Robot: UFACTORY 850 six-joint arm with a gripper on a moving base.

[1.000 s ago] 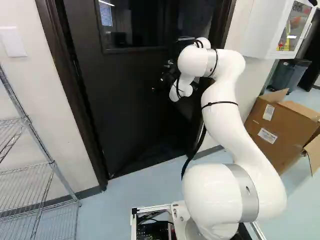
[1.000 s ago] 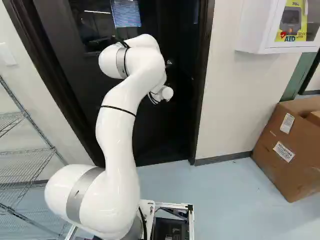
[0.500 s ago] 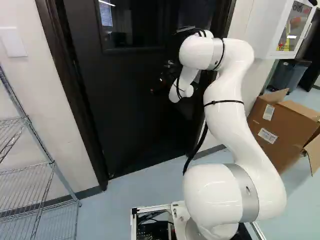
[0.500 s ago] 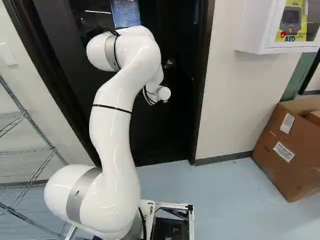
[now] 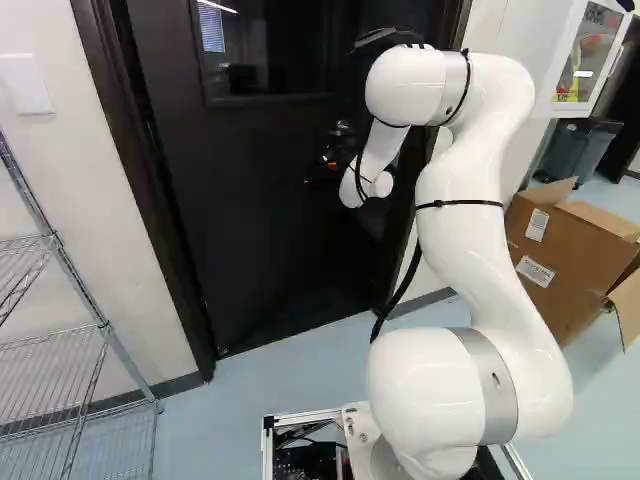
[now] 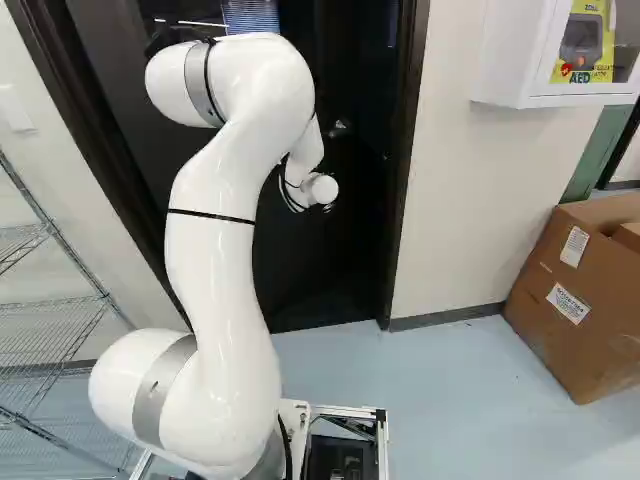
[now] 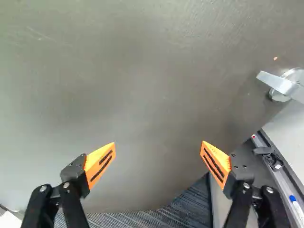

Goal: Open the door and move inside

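Pale-blue floor [image 6: 450,370], cardboard box [image 6: 565,345] with printed labels [image 6: 568,303] — at a dark door [image 5: 250,220], the gripper [image 5: 330,165] spreads its fingers wide; only the wrist view clearly shows the lever handle [image 7: 278,84].

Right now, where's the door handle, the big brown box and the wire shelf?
Door handle [image 7: 278,83]: wrist view, on its silver lever.
Brown box [image 6: 600,345]: right base view, on its near side.
Wire shelf [image 5: 128,361]: left base view, on its upright post.

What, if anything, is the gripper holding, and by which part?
Nothing is held: the gripper stands open, with the door handle off to one side, ungripped.
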